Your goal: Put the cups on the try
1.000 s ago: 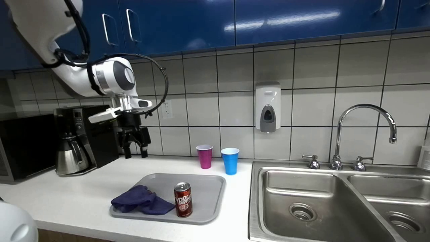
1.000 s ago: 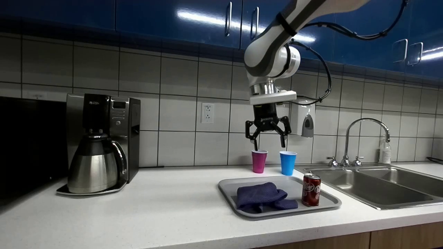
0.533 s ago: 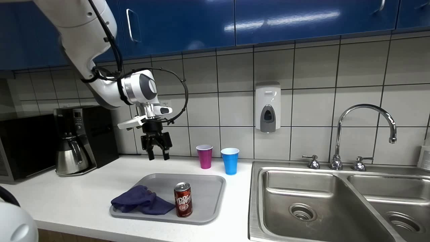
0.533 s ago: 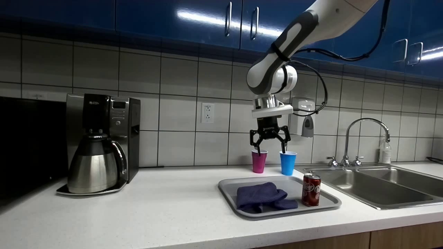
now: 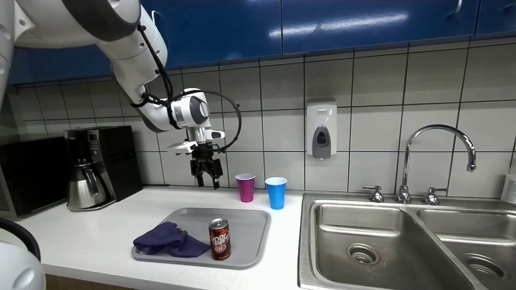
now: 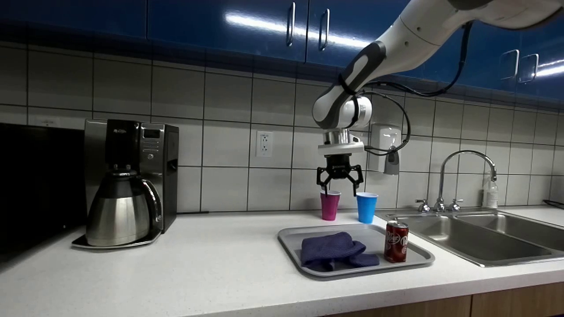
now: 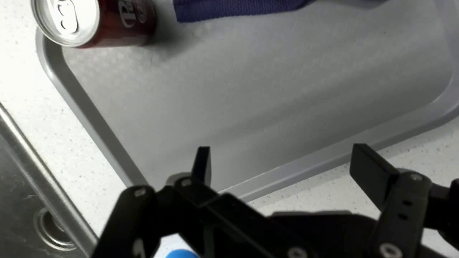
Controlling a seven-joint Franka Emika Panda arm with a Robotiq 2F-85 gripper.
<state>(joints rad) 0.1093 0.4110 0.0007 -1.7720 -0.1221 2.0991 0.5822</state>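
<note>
A magenta cup (image 5: 246,190) and a blue cup (image 5: 276,195) stand upright on the counter behind the tray, near the tiled wall. They also show in an exterior view as the magenta cup (image 6: 329,208) and blue cup (image 6: 367,208). The grey tray (image 5: 246,225) lies nearer the counter's front. My gripper (image 5: 208,183) is open and empty, above the counter and left of the magenta cup, tips about rim height. In an exterior view the gripper (image 6: 340,193) overlaps the magenta rim. In the wrist view the open jaws (image 7: 281,148) hang over the tray's edge (image 7: 297,163); only a bit of blue cup (image 7: 181,254) shows.
A red soda can (image 5: 220,239) and a dark blue cloth (image 5: 171,241) lie on the tray, the can upright. The steel sink (image 5: 363,225) with its faucet (image 5: 439,128) is beside the cups. A soap dispenser (image 5: 321,129) hangs on the wall. A coffee maker (image 6: 128,185) stands far off.
In an exterior view my gripper has moved right, closer to the magenta cup. It has also come a little lower. The jaws stay open and the cups have not moved.
</note>
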